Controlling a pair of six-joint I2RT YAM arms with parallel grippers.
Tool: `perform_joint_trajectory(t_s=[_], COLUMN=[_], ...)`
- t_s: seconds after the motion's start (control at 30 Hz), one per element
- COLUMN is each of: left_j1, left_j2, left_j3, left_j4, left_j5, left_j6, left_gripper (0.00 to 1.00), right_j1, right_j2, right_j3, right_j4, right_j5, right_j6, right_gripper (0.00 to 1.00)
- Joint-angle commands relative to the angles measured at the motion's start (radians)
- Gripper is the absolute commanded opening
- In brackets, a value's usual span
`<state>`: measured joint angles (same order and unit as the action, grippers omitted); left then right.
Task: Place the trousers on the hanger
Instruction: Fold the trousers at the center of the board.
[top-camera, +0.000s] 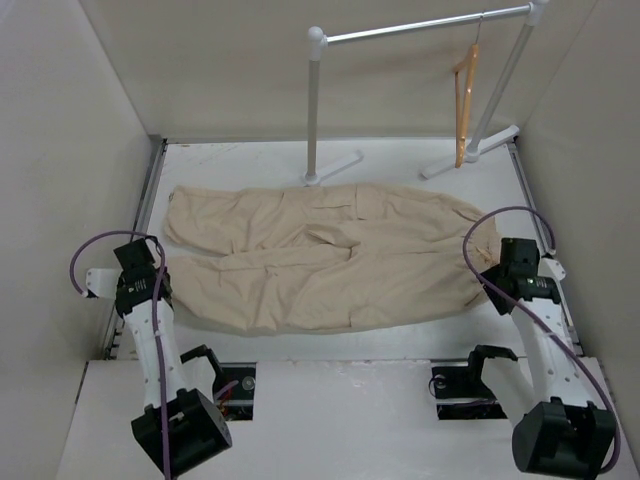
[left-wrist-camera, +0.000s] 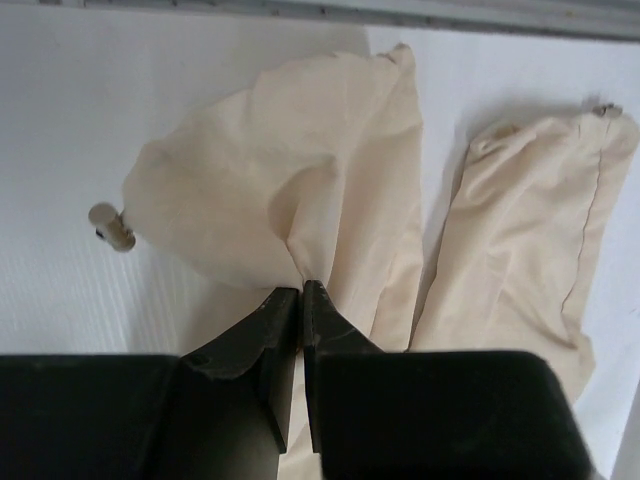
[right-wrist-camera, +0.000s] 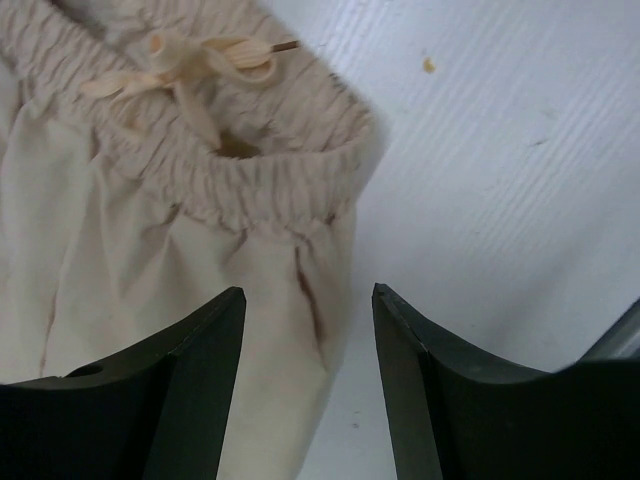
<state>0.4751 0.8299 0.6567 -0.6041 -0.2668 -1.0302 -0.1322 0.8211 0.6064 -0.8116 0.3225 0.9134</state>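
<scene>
1. Top external: trousers spread on the desk, hanger hung well apart.
2. Left fingers clamped on a thin hem fold; slippage is risked.
3. Right fingers spread wide at waistband, nothing held.

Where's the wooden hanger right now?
Top view, far right: the slim light-brown wooden hanger hangs from the white metal rail, behind the beige cloth trousers.

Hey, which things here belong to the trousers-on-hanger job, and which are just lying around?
Job: trousers, hanger, left gripper shut on the trousers, right gripper open by the waistband.
Lying about: white garment rail, crumb on the table.
</scene>
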Motion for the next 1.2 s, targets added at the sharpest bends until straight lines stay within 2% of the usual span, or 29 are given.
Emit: perform_joint_trajectory(t_s=[0.0, 0.17, 0.33, 0.4, 0.5, 0.57, 0.7, 0.9, 1.0, 1.17], left_j1=[-0.051, -0.094, -0.095, -0.095, -0.085, -0.063, -0.013, -0.02, -0.043, -0.049], left_j2=[-0.006, 0.021, 0.058, 0.066, 0.066, 0.064, 0.06, 0.147, 0.216, 0.391], left_j3=[0.017, 0.011, 0.011, 0.004, 0.011, 0.029, 0.105, 0.34, 0.418, 0.503], left_j4=[-0.028, -0.011, 0.006, 0.009, -0.006, -0.037, -0.118, -0.267, -0.263, -0.212], left_j5=[-0.029, -0.028, -0.023, -0.026, -0.035, -0.046, -0.064, -0.241, -0.269, -0.244], left_j6=[0.018, 0.013, 0.012, 0.009, 0.013, 0.015, 0.031, 0.136, 0.17, 0.205], left_gripper=[0.04, 0.04, 0.04, 0.04, 0.04, 0.03, 0.02, 0.01, 0.01, 0.01], right_j1=[-0.065, -0.102, -0.099, -0.099, -0.099, -0.099, -0.126, -0.111, -0.111, -0.111], right_j2=[0.029, 0.116, 0.288, 0.34, 0.368, 0.313, 0.109, -0.04, -0.027, 0.133], right_j3=[0.003, -0.005, -0.025, -0.03, 0.002, 0.035, 0.065, 0.067, 0.096, 0.231], right_j4=[-0.011, 0.051, 0.181, 0.256, 0.264, 0.2, 0.071, -0.018, 0.015, 0.064], right_j5=[0.072, 0.053, 0.04, 0.03, 0.003, 0.01, 0.055, 0.118, 0.154, 0.136], right_j6=[0.03, 0.051, 0.079, 0.087, 0.081, 0.071, -0.002, -0.016, -0.042, -0.044], right_gripper=[0.59, 0.6, 0.57, 0.45, 0.13, 0.05, 0.03, 0.03, 0.03, 0.03])
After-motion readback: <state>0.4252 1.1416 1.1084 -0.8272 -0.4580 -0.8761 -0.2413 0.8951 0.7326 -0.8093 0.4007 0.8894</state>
